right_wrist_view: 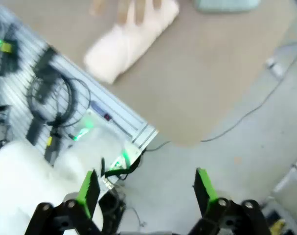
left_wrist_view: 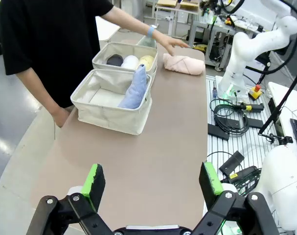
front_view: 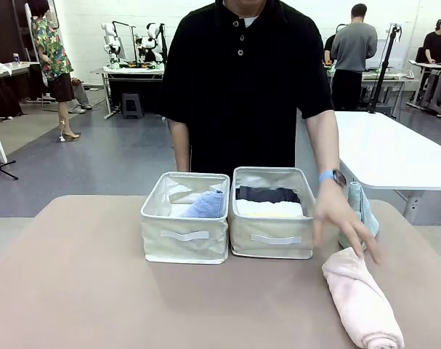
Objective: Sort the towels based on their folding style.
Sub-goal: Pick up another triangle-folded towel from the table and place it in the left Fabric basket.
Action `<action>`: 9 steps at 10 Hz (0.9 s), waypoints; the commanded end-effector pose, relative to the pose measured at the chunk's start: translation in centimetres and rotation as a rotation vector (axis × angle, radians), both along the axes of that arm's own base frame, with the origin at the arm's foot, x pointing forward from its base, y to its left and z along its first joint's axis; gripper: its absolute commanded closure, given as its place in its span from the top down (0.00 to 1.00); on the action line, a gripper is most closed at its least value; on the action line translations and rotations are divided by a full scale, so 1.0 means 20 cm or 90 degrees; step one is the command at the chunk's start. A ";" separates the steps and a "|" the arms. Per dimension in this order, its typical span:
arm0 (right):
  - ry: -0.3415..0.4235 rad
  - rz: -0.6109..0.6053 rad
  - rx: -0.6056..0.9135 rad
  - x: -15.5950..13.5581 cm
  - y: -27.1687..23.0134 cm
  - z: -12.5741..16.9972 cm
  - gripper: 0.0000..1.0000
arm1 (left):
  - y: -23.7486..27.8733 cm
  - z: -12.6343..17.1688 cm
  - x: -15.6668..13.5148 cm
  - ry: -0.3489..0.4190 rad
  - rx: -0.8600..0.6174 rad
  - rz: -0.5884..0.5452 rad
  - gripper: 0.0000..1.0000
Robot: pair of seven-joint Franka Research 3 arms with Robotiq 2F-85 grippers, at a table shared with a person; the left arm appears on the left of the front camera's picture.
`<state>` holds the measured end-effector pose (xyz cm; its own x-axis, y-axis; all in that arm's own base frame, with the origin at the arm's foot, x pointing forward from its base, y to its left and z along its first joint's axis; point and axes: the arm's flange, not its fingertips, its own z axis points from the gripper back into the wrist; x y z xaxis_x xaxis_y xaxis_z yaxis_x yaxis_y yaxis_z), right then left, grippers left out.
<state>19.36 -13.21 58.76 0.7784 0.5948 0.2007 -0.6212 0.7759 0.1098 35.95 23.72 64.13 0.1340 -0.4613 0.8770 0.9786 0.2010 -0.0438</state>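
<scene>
Lying well beyond right fingers [right_wrist_view: 88, 188] — pink towel [right_wrist_view: 131, 41], hand [right_wrist_view: 133, 9] touching

Grey floor [front_view: 118, 156], white wall [front_view: 86, 29], white tables [front_view: 383, 149] behind.

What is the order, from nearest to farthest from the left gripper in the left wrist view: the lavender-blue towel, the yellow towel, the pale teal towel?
From the left gripper:
1. lavender-blue towel, in the nearer bin.
2. yellow towel, in the farther bin.
3. pale teal towel, beyond that bin.
</scene>
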 end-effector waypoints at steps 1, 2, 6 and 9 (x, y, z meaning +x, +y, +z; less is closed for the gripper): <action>-0.045 -0.018 0.090 -0.14 -0.30 0.03 1.00 | 0.00 0.01 -0.01 -0.010 -0.006 -0.004 1.00; -0.057 -0.012 0.121 -0.13 -0.34 0.01 1.00 | 0.00 0.01 -0.01 -0.010 -0.006 -0.004 1.00; -0.044 -0.001 0.156 0.00 -0.33 -0.01 1.00 | 0.00 0.01 -0.01 -0.010 -0.006 -0.004 1.00; 0.009 -0.003 0.154 0.06 -0.31 -0.04 1.00 | 0.00 0.01 -0.01 -0.010 -0.006 -0.004 1.00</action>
